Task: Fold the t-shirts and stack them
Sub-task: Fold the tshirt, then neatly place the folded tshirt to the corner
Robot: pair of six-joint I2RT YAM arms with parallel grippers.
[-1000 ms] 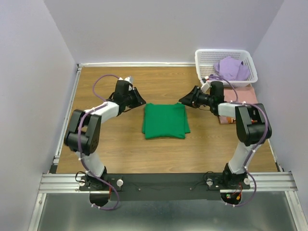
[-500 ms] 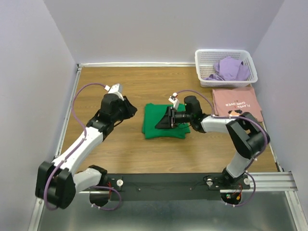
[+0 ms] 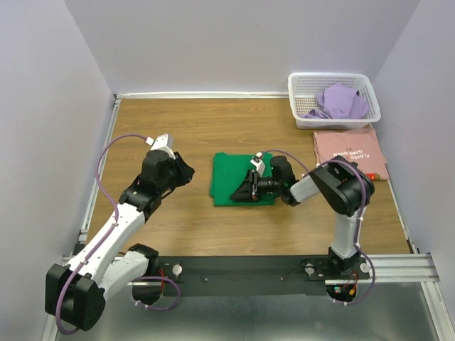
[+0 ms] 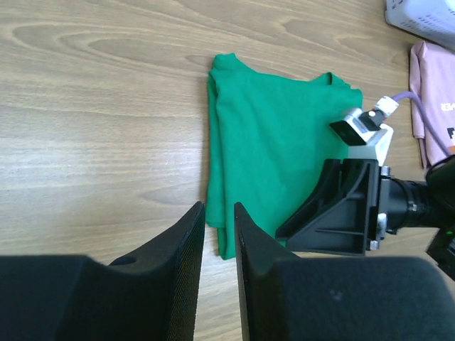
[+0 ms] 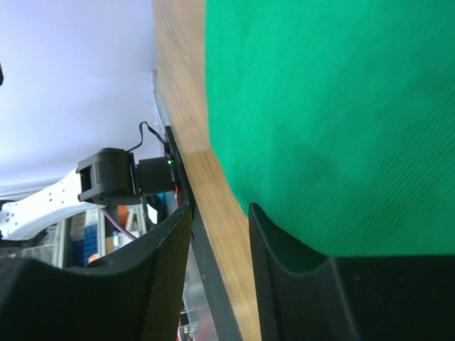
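– Left end effector (image 3: 182, 170) first: it hangs over bare desk (image 3: 178, 128), just left of the green t-shirt (image 3: 231, 174). On its own camera the 2 fingers (image 4: 170, 249) stand a narrow slit apart, with nothing between them.

– Where do the tips aim?

– Toward the shirt's left edge, close to its near corner. They line up beside the cloth, not on it.

– And how does the green one lie?

– Folded into a rough rectangle, flat at the middle of the desk. Stacked layers show along its left side.

– What about your other arm?

– My right end effector (image 3: 238, 193) reaches in from the right and lies low over the near part of that shirt. Its fingers (image 5: 284, 249) are spread a little, and green fabric and a strip of wood show through the gap. Nothing is pinched. I cannot tell whether the pads press on the cloth.

– Anything farther right?

– 1 pink t-shirt (image 3: 348, 149) with printed text lies folded flat by the desk's right edge, well apart from my left arm. Behind it, in the far right corner, the white basket (image 3: 327, 75) holds the lavender t-shirt (image 3: 340, 101), crumpled.
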